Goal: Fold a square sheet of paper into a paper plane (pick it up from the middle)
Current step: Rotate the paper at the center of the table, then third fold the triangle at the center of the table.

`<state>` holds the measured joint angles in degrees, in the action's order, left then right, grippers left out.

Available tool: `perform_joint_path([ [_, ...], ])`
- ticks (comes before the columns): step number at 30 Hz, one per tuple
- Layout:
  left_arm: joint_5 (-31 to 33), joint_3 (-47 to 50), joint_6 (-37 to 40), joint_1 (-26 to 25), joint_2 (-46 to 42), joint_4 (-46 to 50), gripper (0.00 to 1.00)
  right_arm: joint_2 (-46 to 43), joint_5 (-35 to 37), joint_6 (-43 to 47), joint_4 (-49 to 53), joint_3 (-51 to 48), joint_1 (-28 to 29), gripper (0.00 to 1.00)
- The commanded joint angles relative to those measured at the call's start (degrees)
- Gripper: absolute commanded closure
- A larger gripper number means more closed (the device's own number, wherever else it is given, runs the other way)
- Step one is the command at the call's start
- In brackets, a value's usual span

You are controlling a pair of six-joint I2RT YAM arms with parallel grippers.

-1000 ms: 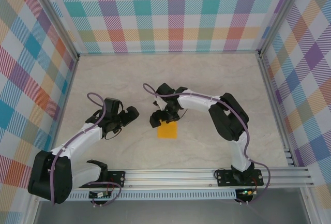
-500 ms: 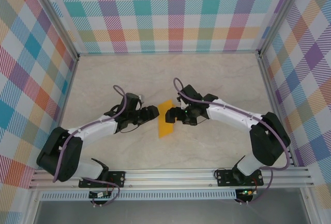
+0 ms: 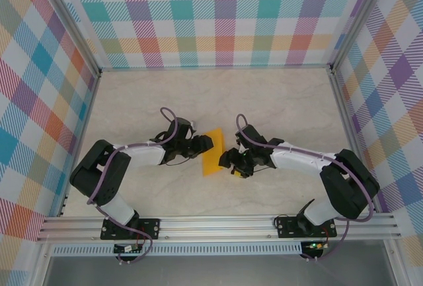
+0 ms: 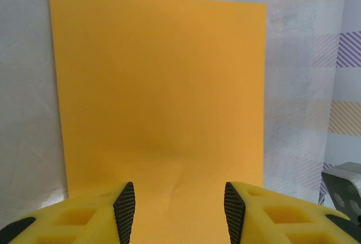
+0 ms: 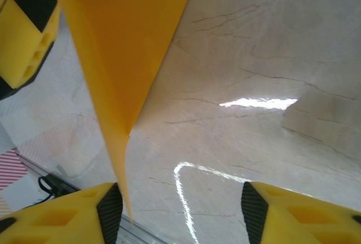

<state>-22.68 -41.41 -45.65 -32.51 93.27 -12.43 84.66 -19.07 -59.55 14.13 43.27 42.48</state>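
Midway across the tabletop (image 3: pixel 284 101), beyond the two arm bases (image 3: pixel 129 225): square sheet of paper (image 3: pixel 213 157), orange-yellow, unmarked, lies between the left end effector (image 3: pixel 205 144), tip over its edge, and the right end effector (image 3: pixel 226 159), tip just beside it. Left wrist view: black pads (image 4: pixel 125 210) apart, not clamped, sheet spreading past them with a faint dimple just ahead of the gap; right wrist view: jaws wide apart too, sheet seen nearly edge-on, its narrow tip running down beside one pad. Farther back, bare marbled surface, then plaid walls (image 3: pixel 225 22).
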Motion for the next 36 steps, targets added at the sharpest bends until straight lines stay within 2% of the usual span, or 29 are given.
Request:
perform_joint_path([
  [1, 0.35, -0.43, -0.41, -0.62, -0.64, -1.11, 0.52, -0.82, -3.39, -4.14, -7.55, -2.09, 0.07, 0.47],
  [3, 0.61, -0.3, -0.41, -0.62, -0.47, -0.72, 0.53, -0.94, -3.45, -4.65, -8.44, -2.74, 0.06, 0.54],
  [9, 0.88, -0.55, -0.21, -0.62, -0.17, -0.23, 0.54, -2.39, -2.25, -5.2, -8.25, -3.67, 0.06, 0.65],
  [13, 0.79, -0.88, -0.28, -0.62, 0.74, -0.06, 0.54, -2.92, -1.69, -6.19, -8.56, -4.17, 0.06, 0.81],
  [16, 0.6, -1.3, -0.32, -0.63, 1.69, 0.12, 0.55, -2.68, -1.84, -6.26, -8.46, -3.76, 0.02, 0.88],
  [24, 0.37, -2.59, 0.17, -0.62, 4.31, 1.57, 0.59, -1.12, -1.16, -4.81, -5.66, 0.37, 0.08, 0.9],
  [36, 0.57, -2.73, 0.56, -0.62, 5.14, 2.76, 0.61, 9.14, -0.62, -2.57, 1.08, 10.5, 0.06, 0.9],
])
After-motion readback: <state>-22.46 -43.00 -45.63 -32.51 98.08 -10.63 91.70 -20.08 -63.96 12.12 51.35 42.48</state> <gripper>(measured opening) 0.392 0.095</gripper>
